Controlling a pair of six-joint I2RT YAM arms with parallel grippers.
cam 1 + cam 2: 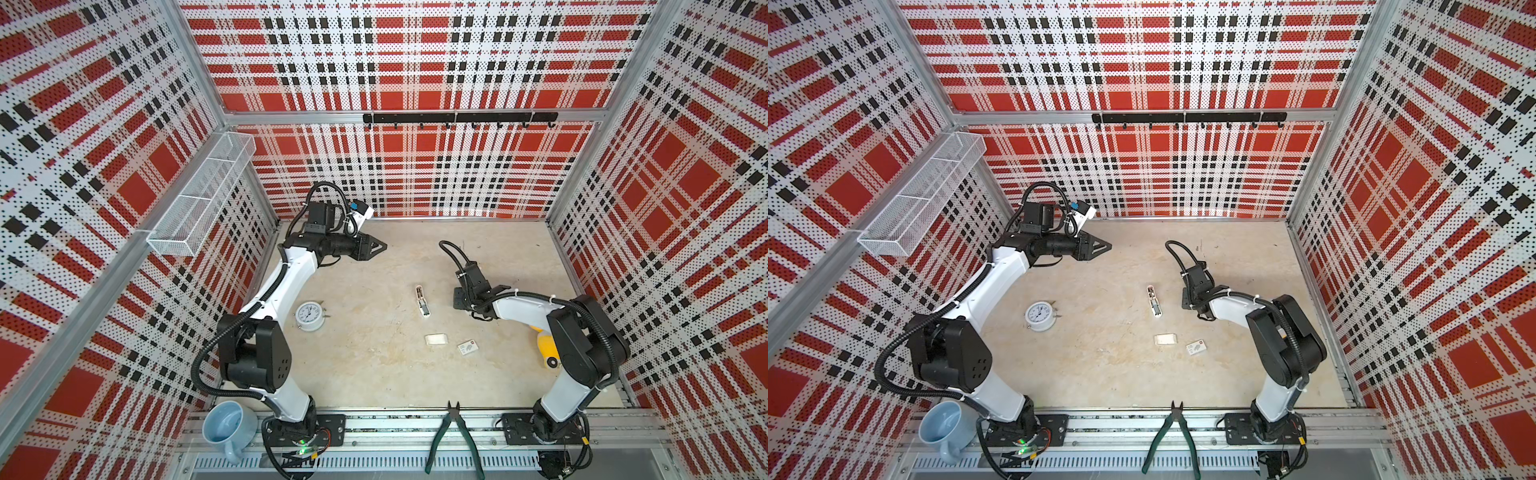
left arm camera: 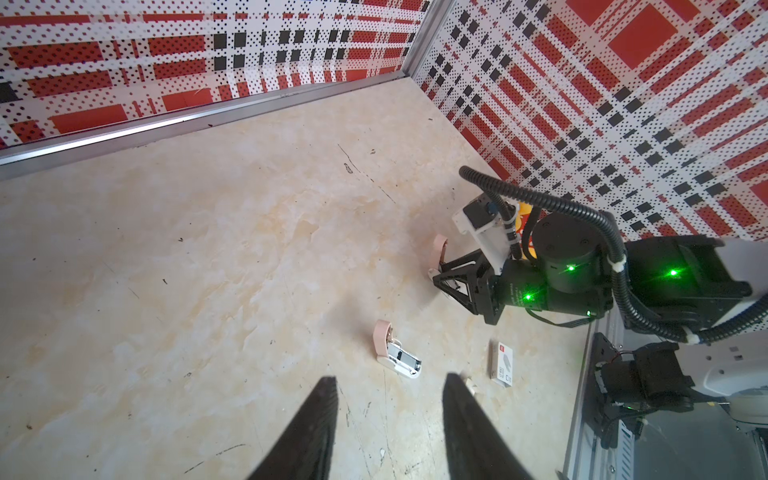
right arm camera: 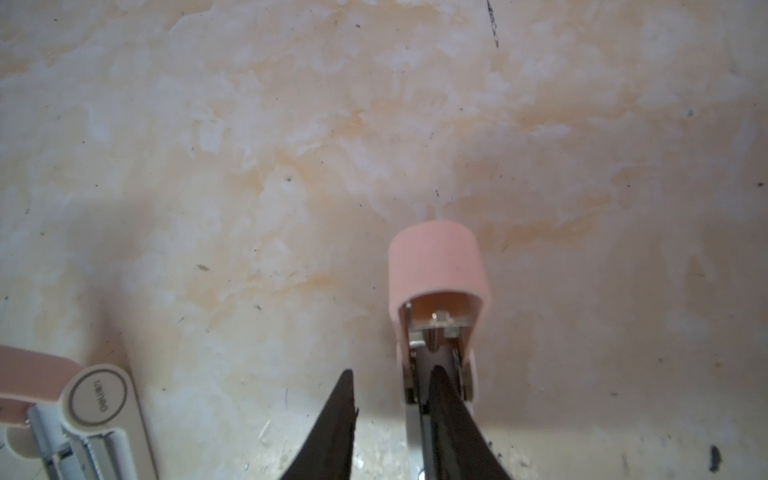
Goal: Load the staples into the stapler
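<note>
In both top views: staples flat on the table toward the front, just beside the sleeve, untouched. Long side across the view, slightly slanted. Second stapler lying open, apart from them, long axis nearly up-down in the view. Left gripper high near the back.

From the left wrist: fingers of this gripper clearly apart, holding nothing. Of the staples, only a pale corner behind one finger (hardly to recognise). Stapler standing pink end up at the tips of the right gripper.

From the right wrist: narrow gap between the fingers, one seemingly inside the stapler's open channel, the other clear of it; no firm grip to see. Long axis of the stapler along the fingers, pink end pointing away from the wrist.

Seems to be the step of steadying the opened stapler. Keep the channel up and steady. Then pinch the staples across the short side and lower them in line with the channel.
</note>
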